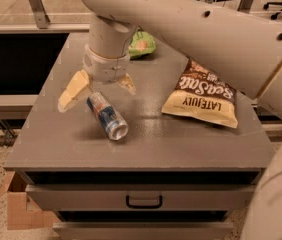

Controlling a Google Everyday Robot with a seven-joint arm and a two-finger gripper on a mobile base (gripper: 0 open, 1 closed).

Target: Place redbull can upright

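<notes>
redbull can [107, 116]: blue-silver, on its side, silver end facing front edge, left half of surface [181, 139]
claw [100, 88]: spread wide over can's rear end

The redbull can [107, 116] lay on its side left of centre on the table [171, 139]. The gripper [101, 89] hung just above its far end, fingers [73, 91] spread. A chip bag [201, 96] lay at right, a second bag [142, 44] behind, top centre.
</notes>
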